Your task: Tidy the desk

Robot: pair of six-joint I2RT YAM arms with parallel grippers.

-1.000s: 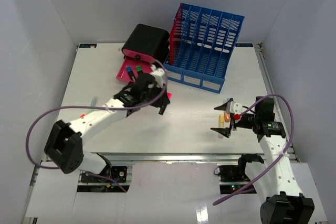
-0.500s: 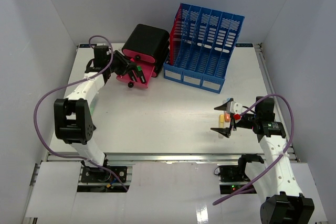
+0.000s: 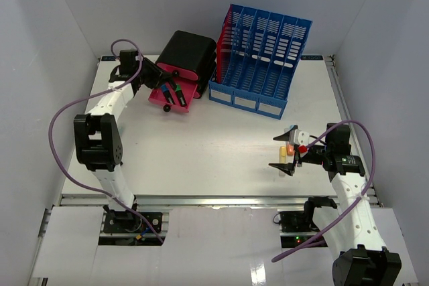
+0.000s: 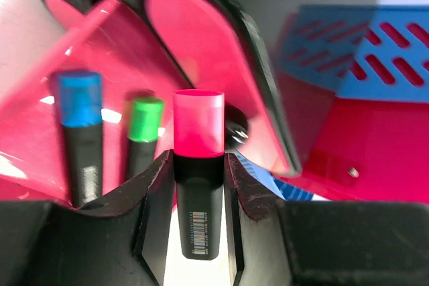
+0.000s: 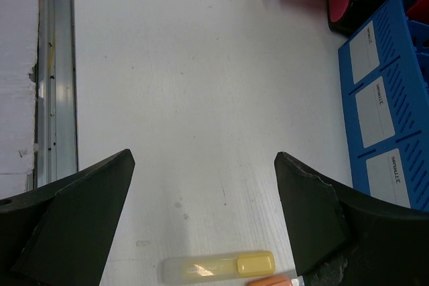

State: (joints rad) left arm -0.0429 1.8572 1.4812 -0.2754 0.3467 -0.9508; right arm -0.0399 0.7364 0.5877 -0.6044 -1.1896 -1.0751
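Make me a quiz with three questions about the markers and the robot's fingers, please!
1. Where is the yellow marker?
A) stuck on the wall
B) lying on the desk
C) standing in a cup

2. What colour is the held marker between the left fingers?
A) pink
B) green
C) blue

3. How are the right fingers?
A) shut tight
B) squeezing a marker
C) wide open, holding nothing

Answers:
1 B, it lies flat on the white top.
2 A, its cap is pink.
3 C, bare desk shows in the wide gap between them.
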